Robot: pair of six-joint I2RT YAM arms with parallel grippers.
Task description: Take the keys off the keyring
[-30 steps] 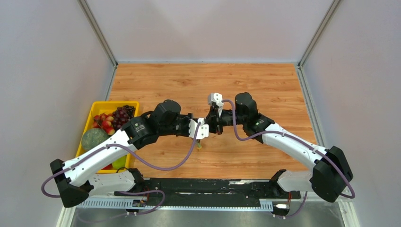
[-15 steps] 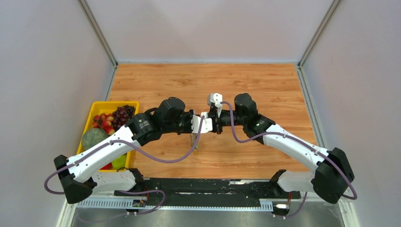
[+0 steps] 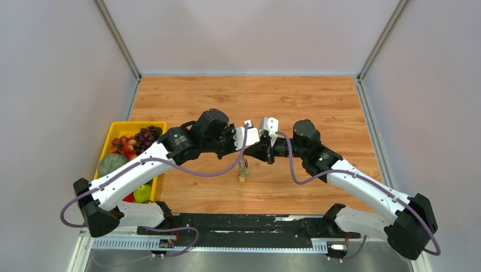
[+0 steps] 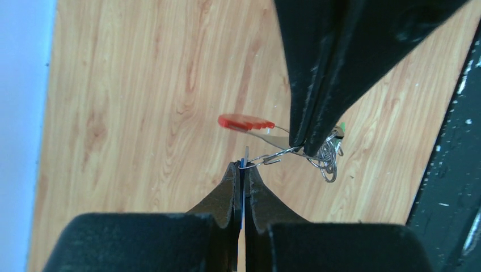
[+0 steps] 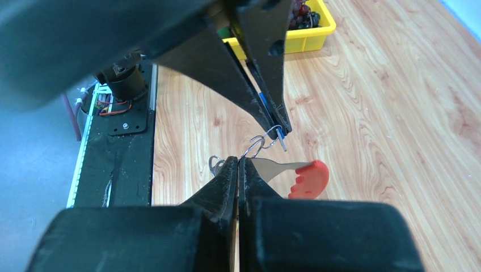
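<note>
Though both arms crowded the middle of the table, I had bare wood on most sides of them. At the far left a yellow plastic bin (image 3: 136,123) of fruit sat against the table's left edge. The left arm's white link crossed its right side, so that flank was tight.

Right of it, the left gripper (image 4: 242,168) was pinched together on a tiny silver key with a blue plastic head (image 4: 243,163). Only a sliver of blue showed between the pads.

From those tips the small silvery wire keyring with a curved red plastic clip (image 4: 245,121) ran across, held in the air between the two tools. The right gripper (image 5: 238,161), tip to tip with the left, was clamped on the keyring at the clip's metal shank.

The other small keys with coloured heads (image 3: 243,169) hung in a bunch just on the near side of the tips. I could not tell whether they touched the wood.

Further right, the light wooden tabletop (image 3: 334,102) lay open to its right and far edges. A black mounting rail (image 3: 249,224) closed off the near edge, and pale grey walls (image 3: 249,34) boxed in the other three sides.
</note>
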